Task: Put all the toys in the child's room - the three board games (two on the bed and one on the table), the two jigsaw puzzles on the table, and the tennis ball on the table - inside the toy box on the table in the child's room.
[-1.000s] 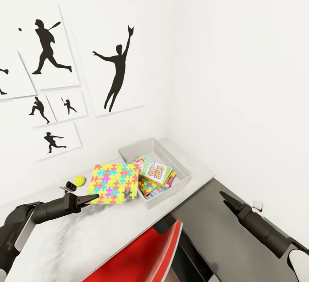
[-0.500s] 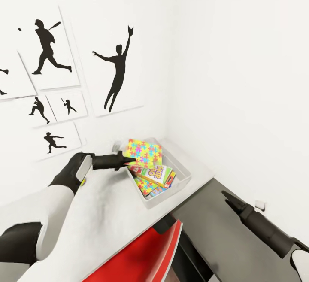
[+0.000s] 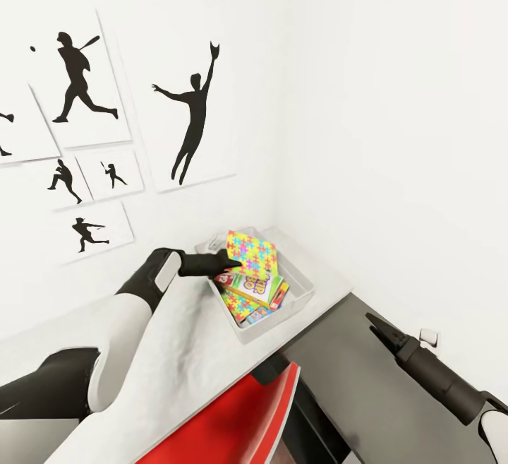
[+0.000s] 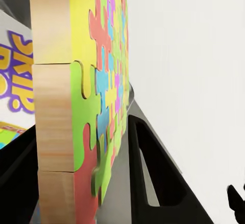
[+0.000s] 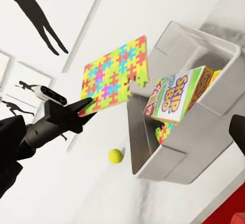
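The light-grey toy box [image 3: 302, 282] stands in the table's far corner. My left gripper [image 3: 227, 260] is shut on a jigsaw puzzle [image 3: 252, 251] and holds it tilted on edge over the box's far end. In the left wrist view the puzzle [image 4: 99, 81] sits between the black fingers [image 4: 158, 178]. Inside the box lies the Skip-Bo board game [image 3: 255, 285] on top of another jigsaw puzzle [image 3: 238, 305]. The tennis ball [image 5: 115, 155] rests on the table beside the box. My right gripper [image 3: 370, 318] hangs open and empty, low beyond the table's end.
The white table [image 3: 190, 351] meets the wall with black silhouette pictures [image 3: 190, 121] and the white side wall. A red chair [image 3: 233, 414] is tucked under the table's front edge. A dark-grey surface [image 3: 346, 386] lies lower at the right.
My left arm has swung right and away from me, carrying the puzzle from above the table near the ball to over the toy box. The right arm has hardly moved.
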Robot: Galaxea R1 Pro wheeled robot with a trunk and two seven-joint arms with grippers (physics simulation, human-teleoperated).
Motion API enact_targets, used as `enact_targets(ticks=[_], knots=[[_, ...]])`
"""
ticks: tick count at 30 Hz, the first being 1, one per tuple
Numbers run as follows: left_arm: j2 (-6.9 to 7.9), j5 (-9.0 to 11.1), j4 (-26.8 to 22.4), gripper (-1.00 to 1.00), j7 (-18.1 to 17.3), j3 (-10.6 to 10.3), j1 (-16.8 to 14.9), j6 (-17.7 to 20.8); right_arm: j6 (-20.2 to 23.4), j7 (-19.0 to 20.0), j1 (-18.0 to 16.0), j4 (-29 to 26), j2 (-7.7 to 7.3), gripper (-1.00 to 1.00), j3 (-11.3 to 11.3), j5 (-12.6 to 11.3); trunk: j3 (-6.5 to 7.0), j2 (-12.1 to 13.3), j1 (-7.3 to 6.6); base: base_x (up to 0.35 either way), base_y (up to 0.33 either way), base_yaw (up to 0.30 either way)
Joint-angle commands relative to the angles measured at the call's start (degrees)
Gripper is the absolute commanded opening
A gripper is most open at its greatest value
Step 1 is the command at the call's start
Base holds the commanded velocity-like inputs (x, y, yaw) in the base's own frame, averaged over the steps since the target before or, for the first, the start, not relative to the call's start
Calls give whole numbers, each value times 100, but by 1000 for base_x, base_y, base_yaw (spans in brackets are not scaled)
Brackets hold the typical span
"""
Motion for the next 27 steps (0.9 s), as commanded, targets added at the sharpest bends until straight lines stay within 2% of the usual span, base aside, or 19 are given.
enact_targets(ticks=[1,10,11,17,22,25,27], knots=[[-16,-28,17,-100,-18,39,-3,3,37,6,-6,-1,0,100,-7,-17,-12,-12,4,0,0,0],[-40,-36,91,-100,-18,33,-7,-155,40,7,-6,1,0,100,-16,-18,-12,-12,4,0,0,0],[-41,-36,92,100,-17,33,-7,-158,42,10,-6,4,-2,100,-16,-19,-12,-12,4,0,0,0],[-70,-62,92,100,-18,21,-7,-169,46,14,-4,8,-9,100,-23,-25,-12,-12,4,0,0,0],[15,-71,72,100,-34,27,-7,-142,46,16,2,17,-4,100,-145,-25,-12,-12,4,0,0,0],[251,-56,40,100,-85,34,-7,-128,46,16,3,24,-7,100,-161,-25,-12,-12,4,0,0,0],[557,-26,17,100,-149,45,-7,-107,46,16,3,25,-6,100,-164,-25,-12,-12,4,0,0,0]])
